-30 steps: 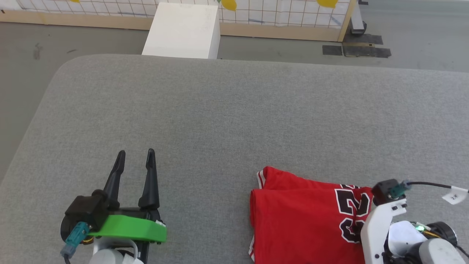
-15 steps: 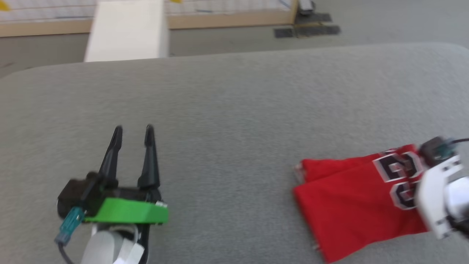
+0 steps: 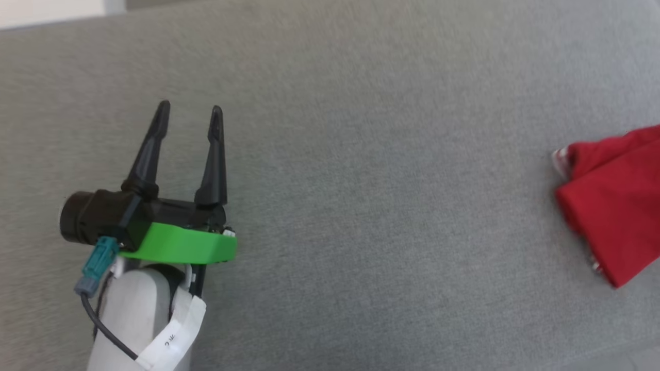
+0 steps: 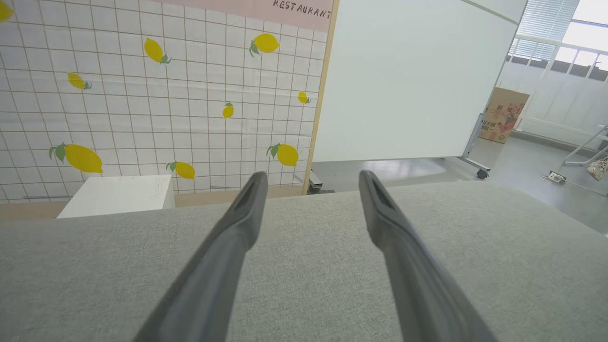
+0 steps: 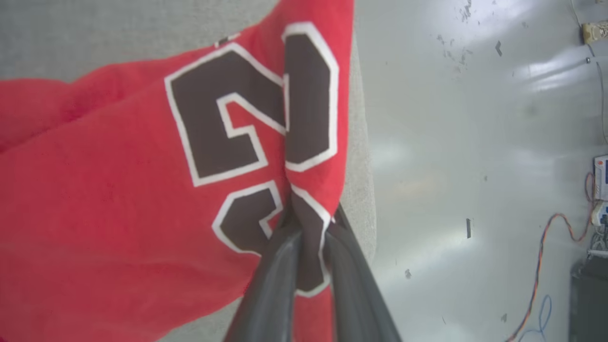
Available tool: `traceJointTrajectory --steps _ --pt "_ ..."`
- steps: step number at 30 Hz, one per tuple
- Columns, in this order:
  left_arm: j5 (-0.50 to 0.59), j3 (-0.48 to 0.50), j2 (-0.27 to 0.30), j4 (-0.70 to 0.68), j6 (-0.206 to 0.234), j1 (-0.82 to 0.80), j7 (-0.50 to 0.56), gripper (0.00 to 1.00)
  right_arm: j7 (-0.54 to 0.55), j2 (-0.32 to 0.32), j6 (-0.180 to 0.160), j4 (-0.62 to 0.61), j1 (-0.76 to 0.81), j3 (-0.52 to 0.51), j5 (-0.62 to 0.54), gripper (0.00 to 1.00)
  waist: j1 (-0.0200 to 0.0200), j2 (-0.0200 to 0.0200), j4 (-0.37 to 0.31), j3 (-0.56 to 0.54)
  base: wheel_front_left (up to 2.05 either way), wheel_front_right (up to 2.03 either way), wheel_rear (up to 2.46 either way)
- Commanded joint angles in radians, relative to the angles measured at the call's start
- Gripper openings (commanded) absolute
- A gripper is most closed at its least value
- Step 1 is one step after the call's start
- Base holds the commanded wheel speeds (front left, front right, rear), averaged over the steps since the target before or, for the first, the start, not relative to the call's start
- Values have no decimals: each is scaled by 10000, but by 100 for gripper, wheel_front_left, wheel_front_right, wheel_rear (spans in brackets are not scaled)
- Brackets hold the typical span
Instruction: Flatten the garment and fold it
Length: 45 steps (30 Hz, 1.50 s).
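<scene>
Plainly, the left tool [image 3: 190, 106] sat low at the left of the head view, over the grey fabric worktop [image 3: 386, 180], its two dark fingers spread wide apart. A green bracket [image 3: 180, 247] ran across its base, and a teal plug [image 3: 100, 257] with a black cable hung at its side. Well apart from it, at the right edge of that view, lay the shirt [image 3: 613, 206], red and cut off by the frame, with a bit of red-and-white striped trim showing at its upper left corner. It looked layered, one red fold lying over another.

From the left wrist, the left tool [image 4: 312, 175] pointed across the worktop [image 4: 308, 285] toward a white box [image 4: 114, 194] and a tiled wall [image 4: 142, 118] printed with lemons. A large white board [image 4: 408, 80] stood to the right of that wall, and a cardboard box [image 4: 503, 114] leaned farther off.

From the right wrist, the right tool [image 5: 311, 223] was pinched together on a fold of the shirt [image 5: 118, 190], right at the black, white-edged number print. The cloth bunched where the fingers met it. The shirt lay by the edge of the worktop [image 5: 361, 190], with the shiny grey floor [image 5: 475, 142] beyond.
</scene>
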Motion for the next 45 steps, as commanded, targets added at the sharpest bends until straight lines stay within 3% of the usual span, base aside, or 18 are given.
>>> traceJointTrajectory --steps 1,6,7,8,14,19,23,29,37,45 --pt "97 18 139 -158 77 -148 149 100 -292 178 -17 467 -446 -248 -204 0 -2 -1 -868 1449 0 0 0" --pt "212 97 360 -736 199 -176 585 100 -1463 559 -17 2030 -1502 -937 -994 0 -2 -1 -808 1981 0 0 0" --pt "223 110 393 -809 213 -163 633 100 -1607 628 -17 2291 -1653 -1063 -1130 13 -2 -1 -801 2030 0 0 0" --pt "227 122 421 -882 229 -145 680 100 -1742 702 -17 2596 -1825 -1191 -1273 100 -2 -1 -795 2078 0 0 0" --pt "155 120 434 -858 281 -88 651 100 -2655 798 -17 3882 -2615 -1669 -1918 100 -2 -1 -725 1894 0 0 0" --pt "-33 75 273 -461 303 -7 247 100 -3638 582 -17 4056 -3188 -1626 -1842 100 -2 -1 -568 1191 0 0 0" --pt "-284 132 122 -83 359 203 -21 100 -4483 645 -17 3365 -3656 -1060 -1013 100 -2 -1 -359 344 0 0 0" --pt "-767 485 -69 204 526 676 -305 100 -5413 959 -17 1311 -3945 -6 491 100 -2 -1 52 -1011 0 0 0" --pt "-1240 941 -228 363 738 1331 -426 100 -6706 2680 -17 -1656 -2850 543 1641 100 -2 -1 893 -2570 0 0 0" --pt "-1273 1023 -347 695 1142 1749 -450 100 -7987 4942 -17 -3340 -214 7 565 100 -2 -1 1731 -3600 0 0 0"
